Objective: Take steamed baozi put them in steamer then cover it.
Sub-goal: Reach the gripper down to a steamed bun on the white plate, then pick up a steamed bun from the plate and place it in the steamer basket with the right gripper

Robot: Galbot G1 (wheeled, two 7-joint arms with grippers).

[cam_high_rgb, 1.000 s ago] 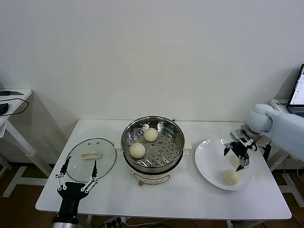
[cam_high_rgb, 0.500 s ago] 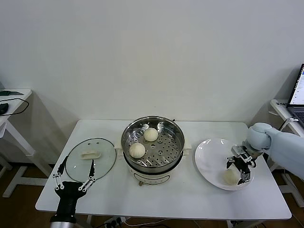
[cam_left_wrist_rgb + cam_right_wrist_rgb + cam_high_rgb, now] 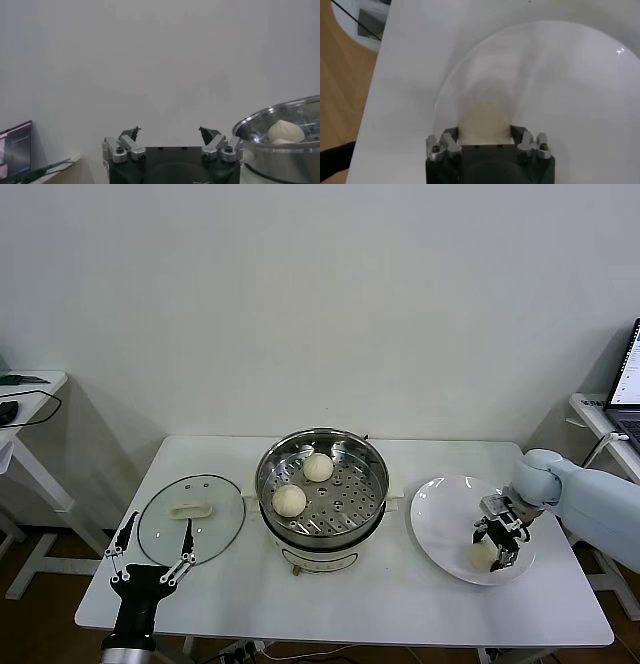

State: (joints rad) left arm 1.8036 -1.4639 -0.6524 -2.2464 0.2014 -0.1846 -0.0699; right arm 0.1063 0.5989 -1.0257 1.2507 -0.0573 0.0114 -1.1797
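A plain white wall backs a white table (image 3: 400,604) that carries all the work items. The steamer (image 3: 322,489) stands at the table's centre, uncovered, with two steamed baozi on its perforated tray: one toward the rear (image 3: 318,467), one toward the front left (image 3: 289,500). The cover (image 3: 191,518) lies flat on the table to the robot's left of the steamer, handle up; the oblong handle's long axis runs roughly across the table, left to right. A white plate (image 3: 440,519) sits to the right of the steamer and holds one visible baozi (image 3: 484,555).

The right gripper (image 3: 498,546) is down on that bun, its fingers spread to either side of it; the right wrist view shows the bun filling the gap between them, and firm contact cannot be confirmed. The left gripper (image 3: 150,555) waits at the front left edge of the table, near the cover, fingers spread wide and holding nothing.

Assessment: the step in hand is the pick of a third bun. The next move calls for closing gently on the soft dough, lifting clear of the plate and carrying it to free tray space. Only three buns are in view.
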